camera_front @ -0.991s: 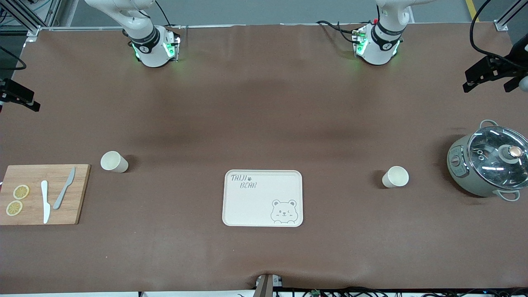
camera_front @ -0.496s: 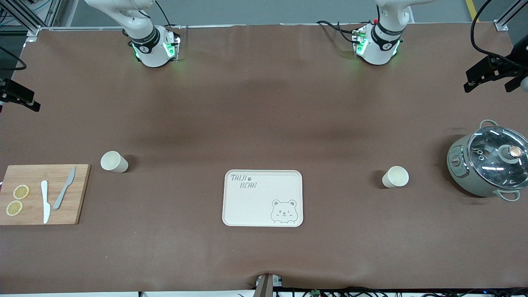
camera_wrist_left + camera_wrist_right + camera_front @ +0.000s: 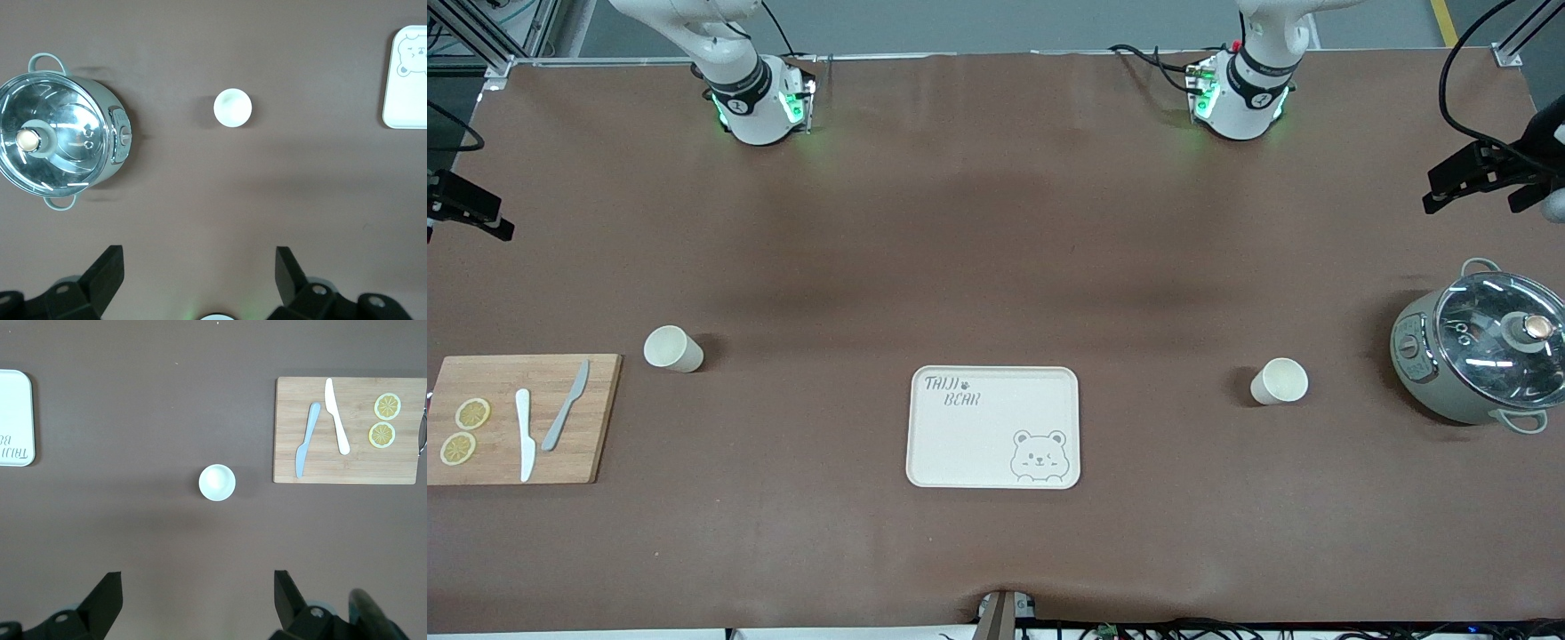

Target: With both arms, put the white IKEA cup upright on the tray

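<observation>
Cups were the whole story here: two white ones stood upright on the brown counter [image 3: 996, 222], one [image 3: 672, 348] toward the right arm's end beside the cutting board [image 3: 520, 419], the other [image 3: 1280, 381] toward the left arm's end, near the lidded pot [image 3: 1480, 356]. Neither had been touched, and neither was on the tray [image 3: 993, 428], which sat bare between them, well apart from both and a bit nearer the front camera.

Both arms were up high and out at the ends of the counter. The left tool [image 3: 199, 267] hung over the counter with its fingers spread wide apart, holding nothing, and its wrist camera looked straight down on the cup by the pot. The right tool [image 3: 198, 588] was the same deal: fingers wide, nothing between them, looking down on the cup next to the board with its two knives [image 3: 320, 430] and lemon slices [image 3: 385, 420].

My guess is that layout was deliberate, one cup per arm with the tray in the middle so each could reach it. Nothing looked started; I'd say each arm needed to drop down onto its own cup first.
</observation>
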You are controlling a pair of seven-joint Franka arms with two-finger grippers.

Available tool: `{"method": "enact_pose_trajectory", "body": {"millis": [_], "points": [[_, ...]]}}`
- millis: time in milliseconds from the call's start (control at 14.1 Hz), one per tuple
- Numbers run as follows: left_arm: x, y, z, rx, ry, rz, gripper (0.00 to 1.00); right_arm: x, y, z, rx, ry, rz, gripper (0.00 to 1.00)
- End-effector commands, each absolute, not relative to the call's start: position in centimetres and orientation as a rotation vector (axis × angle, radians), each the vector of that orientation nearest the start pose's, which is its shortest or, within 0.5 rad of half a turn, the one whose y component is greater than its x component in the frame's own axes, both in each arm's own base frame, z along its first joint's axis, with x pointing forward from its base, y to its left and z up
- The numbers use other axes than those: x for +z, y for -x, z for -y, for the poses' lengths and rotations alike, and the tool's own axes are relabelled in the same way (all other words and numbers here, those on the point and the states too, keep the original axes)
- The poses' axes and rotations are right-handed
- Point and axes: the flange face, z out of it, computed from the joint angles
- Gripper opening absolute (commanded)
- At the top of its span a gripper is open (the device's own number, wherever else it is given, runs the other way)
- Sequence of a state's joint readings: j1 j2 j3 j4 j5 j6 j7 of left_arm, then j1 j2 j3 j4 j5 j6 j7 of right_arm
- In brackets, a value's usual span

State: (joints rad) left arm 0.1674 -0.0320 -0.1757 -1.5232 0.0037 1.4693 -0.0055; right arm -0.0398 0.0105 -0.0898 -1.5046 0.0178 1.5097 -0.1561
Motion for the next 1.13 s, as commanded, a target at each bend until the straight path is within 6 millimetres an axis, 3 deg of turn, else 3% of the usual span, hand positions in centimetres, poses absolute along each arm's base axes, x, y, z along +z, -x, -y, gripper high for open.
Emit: {"method": "enact_pose_trajectory", "body": {"millis": [0,496,1062], "points": [[65.7,-54.0,0.2,0.012,3.138,0.012,1.0,64.5,-54.6,7.3,0.008,3.121,0.014,1.0],[65.0,-54.5,0.1,0.017,3.14,0.012,1.0,64.5,-54.6,7.3,0.008,3.121,0.014,1.0],[62.8,-55.2,0.4,0.048,3.142,0.005,1.0,64.4,-54.7,7.3,0.01,3.121,0.011,1.0]]}}
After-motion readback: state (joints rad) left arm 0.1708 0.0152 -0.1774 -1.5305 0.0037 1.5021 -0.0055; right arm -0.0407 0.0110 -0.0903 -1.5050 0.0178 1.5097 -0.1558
